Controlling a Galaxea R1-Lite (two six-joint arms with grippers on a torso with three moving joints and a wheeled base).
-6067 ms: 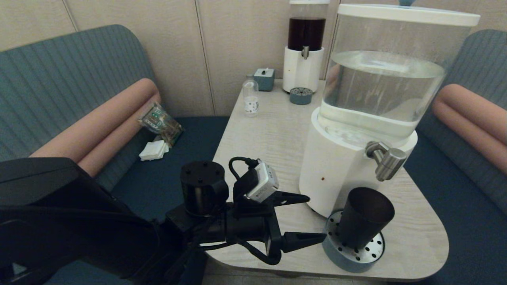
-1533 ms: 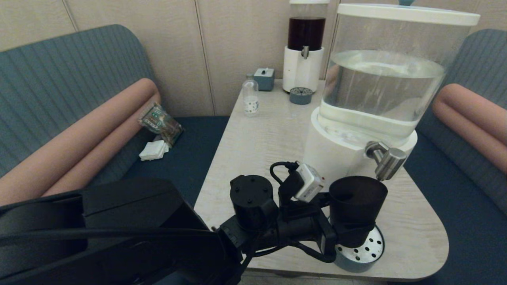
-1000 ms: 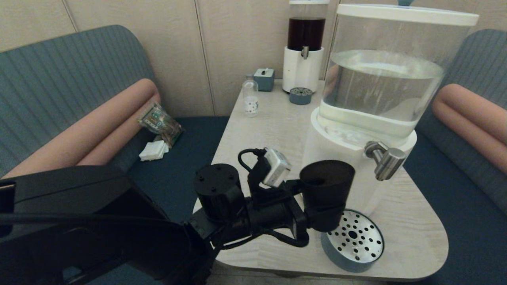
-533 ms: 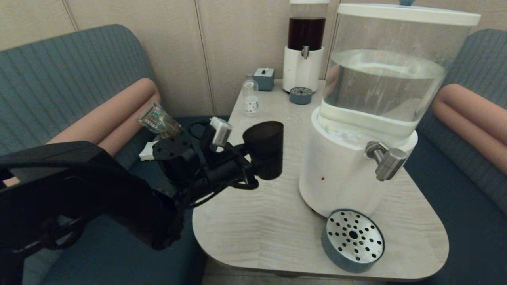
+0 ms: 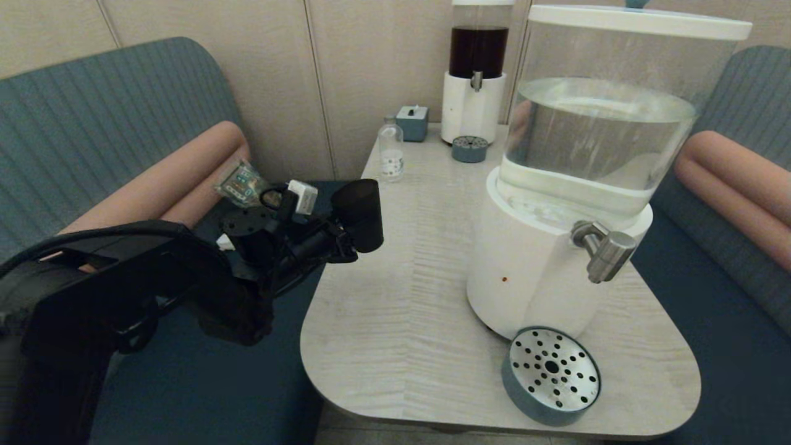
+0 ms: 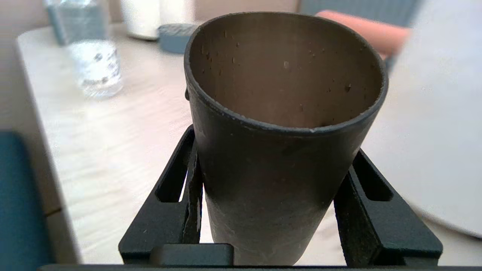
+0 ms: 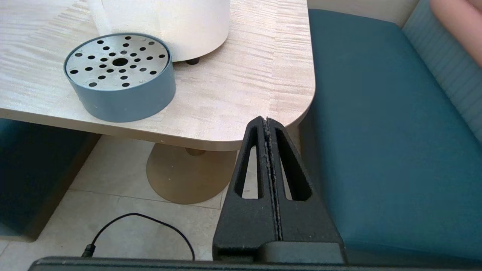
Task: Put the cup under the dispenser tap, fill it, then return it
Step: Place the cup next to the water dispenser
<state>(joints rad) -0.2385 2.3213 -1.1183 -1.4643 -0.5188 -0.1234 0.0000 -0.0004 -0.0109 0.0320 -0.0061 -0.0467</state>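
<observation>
Dark brown-black plastic, the cup (image 5: 358, 213) stood close to upright in the air, its long axis near vertical, the wider rim up and the narrow base down. The left gripper (image 5: 353, 240) had its jaws closed on the cup's lower half, one black finger (image 6: 171, 210) pressed to each side of the wall, so the cup sat squarely between the jaws with its rim well above them. In the left wrist view the open mouth (image 6: 285, 71) showed a bare brown inner wall flecked with small specks; whether any liquid lay at the bottom could not be told. The held cup hung over the left edge of the tabletop (image 5: 408, 290), with the small clear bottle (image 5: 390, 156) beyond the jaws and the white-based dispenser (image 5: 556, 247) off to their right. The dispenser tap (image 5: 602, 247) stood well apart from the cup, and the round perforated drip tray (image 5: 550, 374) lay under the tap with nothing on it. The right gripper (image 7: 268, 124) was parked low beside the tabletop's near right corner, its jaws pressed fully together and holding nothing.
</observation>
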